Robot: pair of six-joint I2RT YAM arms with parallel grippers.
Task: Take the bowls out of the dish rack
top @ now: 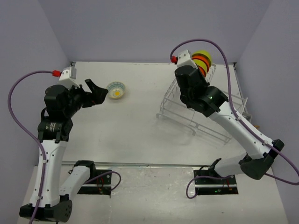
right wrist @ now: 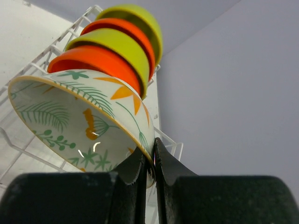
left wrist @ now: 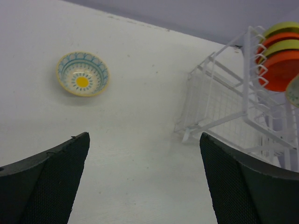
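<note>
Clamping the leaf-patterned bowl (right wrist: 79, 116), the right pincer (right wrist: 152, 157) holds its rim between the fingers (right wrist: 128, 179).

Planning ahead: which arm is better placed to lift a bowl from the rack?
Right. The right hand grips the leaf-patterned bowl by its rim in the dish rack; the left hand is open elsewhere.
</note>
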